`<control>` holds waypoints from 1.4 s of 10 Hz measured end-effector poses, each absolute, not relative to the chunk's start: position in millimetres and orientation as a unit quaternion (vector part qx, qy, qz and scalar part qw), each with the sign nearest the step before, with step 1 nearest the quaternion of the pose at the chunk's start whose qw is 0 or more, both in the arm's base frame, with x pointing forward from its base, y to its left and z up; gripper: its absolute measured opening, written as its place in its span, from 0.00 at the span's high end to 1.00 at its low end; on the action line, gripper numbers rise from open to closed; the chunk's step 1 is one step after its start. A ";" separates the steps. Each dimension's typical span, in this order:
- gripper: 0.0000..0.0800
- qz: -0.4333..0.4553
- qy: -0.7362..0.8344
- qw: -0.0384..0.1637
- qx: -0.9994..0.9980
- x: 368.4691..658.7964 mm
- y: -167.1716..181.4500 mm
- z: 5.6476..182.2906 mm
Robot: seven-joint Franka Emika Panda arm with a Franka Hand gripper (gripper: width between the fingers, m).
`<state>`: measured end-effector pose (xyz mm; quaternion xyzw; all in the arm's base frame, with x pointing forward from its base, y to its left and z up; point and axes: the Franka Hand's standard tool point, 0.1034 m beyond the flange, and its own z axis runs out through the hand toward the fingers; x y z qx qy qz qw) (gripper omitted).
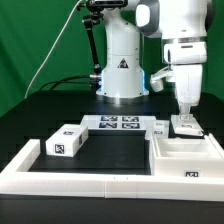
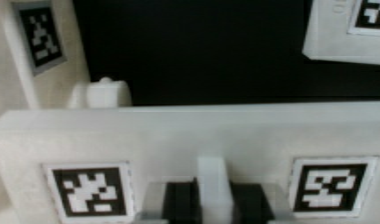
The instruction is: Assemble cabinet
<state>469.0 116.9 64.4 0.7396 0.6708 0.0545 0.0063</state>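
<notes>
On the exterior view's right, the arm's coming straight down from above, gripper (image 1: 186,118) low, holding a loose white panel behind the cabinet (image 1: 186,152). That's the white boxy body w/ small b&w tags, sitting on the black table (image 1: 110,152). It's right by the end of the long low border frame (image 1: 80,182). White on white there, so can't tell if the two touch.

Wrist view now: the gripper (image 2: 213,200) is right up against the loose panel, whose pale face fills much of the shot, one tag either side of the grip. Two dark fingers (image 2: 176,206) are drawn in narrow, w/ a thin white upright strip of the panel between them. Looks pinched, pads against it both sides, no gap I can see. Beyond the panel edge there's a small rounded white nub (image 2: 103,92) against the dark table; can't say what it belongs to.

Rest of the room: a loose block (image 1: 66,143), white, tag facing us, lies over on the exterior view's left, well apart from the cabinet and just inside the frame. The marker board (image 1: 118,123) lies flat mid-table btwn block and cabinet, four tags up, in front of the robot base (image 1: 122,70). Green backdrop behind, cables trailing off the base toward the exterior view's left.
</notes>
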 end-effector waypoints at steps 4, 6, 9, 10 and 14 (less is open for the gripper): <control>0.91 0.054 0.673 0.004 0.738 465.3 121.2 62.3; 0.91 0.052 0.673 0.003 0.738 462.1 120.6 60.6; 0.91 0.052 0.674 0.002 0.737 463.1 122.9 59.5; 0.91 0.052 0.674 0.001 0.737 463.3 123.1 58.9; 0.91 0.052 0.674 0.000 0.737 463.9 125.2 57.7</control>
